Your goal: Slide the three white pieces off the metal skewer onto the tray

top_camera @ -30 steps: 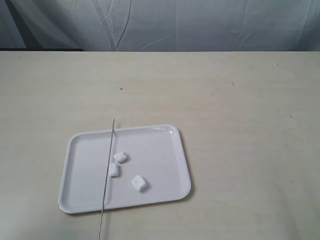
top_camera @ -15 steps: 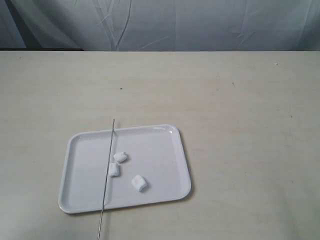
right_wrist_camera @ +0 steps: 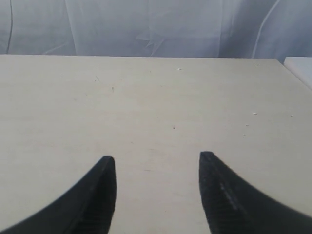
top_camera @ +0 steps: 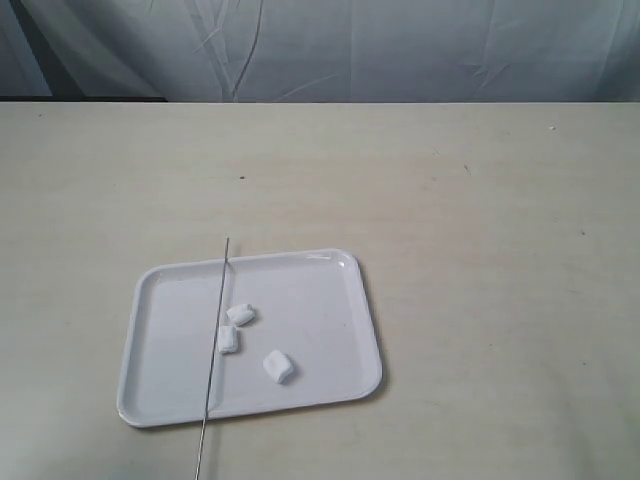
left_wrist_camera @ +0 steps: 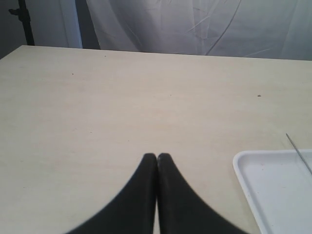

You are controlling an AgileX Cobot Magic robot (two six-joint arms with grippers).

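Still, skewer [top_camera: 221,290] unmoved, three pieces [top_camera: 229,339] unshifted

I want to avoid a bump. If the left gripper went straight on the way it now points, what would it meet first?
Nothing close, it seems. The left gripper, shut, points over bare table toward the white curtain. The tray and skewer lie off that line; depth is unclear.

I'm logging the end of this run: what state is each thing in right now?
tray: flat on the table.
metal skewer: bare, lying across the tray, both ends past its rim.
three white pieces: off the skewer, loose on the tray.
left tool: shut, empty, over the table.
right tool: open, empty, over the table.
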